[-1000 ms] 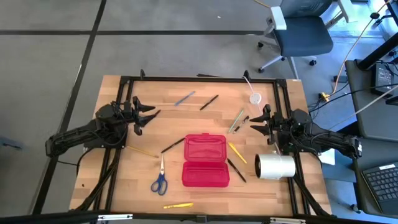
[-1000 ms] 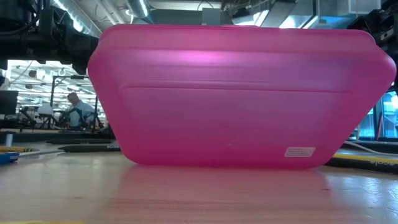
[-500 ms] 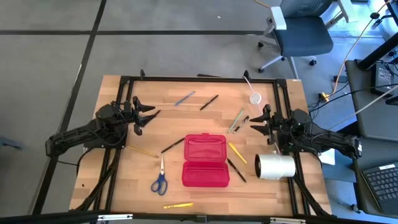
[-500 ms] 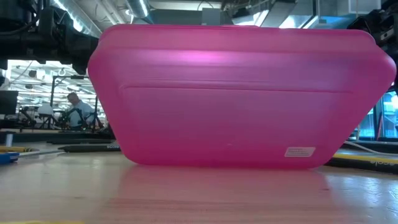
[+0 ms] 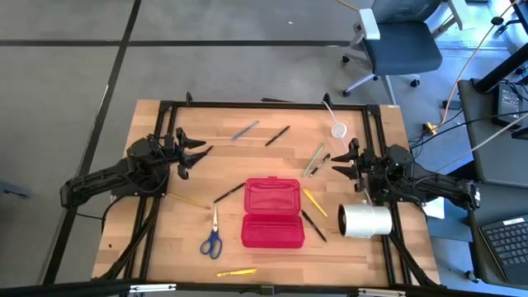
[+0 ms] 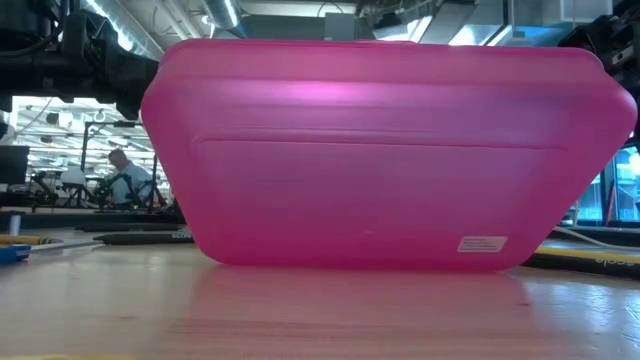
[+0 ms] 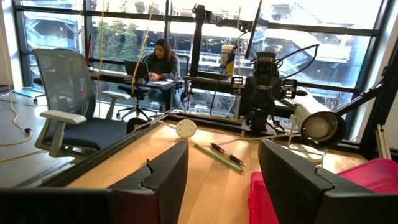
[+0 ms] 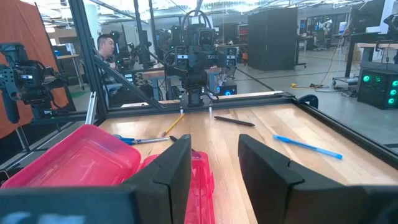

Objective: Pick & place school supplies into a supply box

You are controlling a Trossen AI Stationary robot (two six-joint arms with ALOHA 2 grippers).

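Note:
The red supply box [image 5: 272, 213] rests on the wooden table, near its middle; from above it shows as two halves one beyond the other. School supplies lie flat around it: blue-handled scissors [image 5: 212, 237], yellow pencils [image 5: 235, 271] [image 5: 188, 200] [image 5: 314, 202], black pens [image 5: 229, 192] [image 5: 277, 135] [image 5: 313, 224], a blue pen [image 5: 245, 130] and a green pencil [image 5: 313, 160]. My left gripper [image 5: 198, 154] hovers open at the table's left side. My right gripper [image 5: 340, 161] hovers open at the right side. Both point level toward the middle with nothing between their fingers [image 7: 165, 180] [image 8: 267, 168].
A big white roll [image 5: 366, 220] lies at the right, close under my right arm. A small white disc [image 5: 338, 129] sits at the far right. A black frame [image 5: 264, 105] borders the table. The box [image 6: 385, 155] fills the low view. People sit at desks beyond the table.

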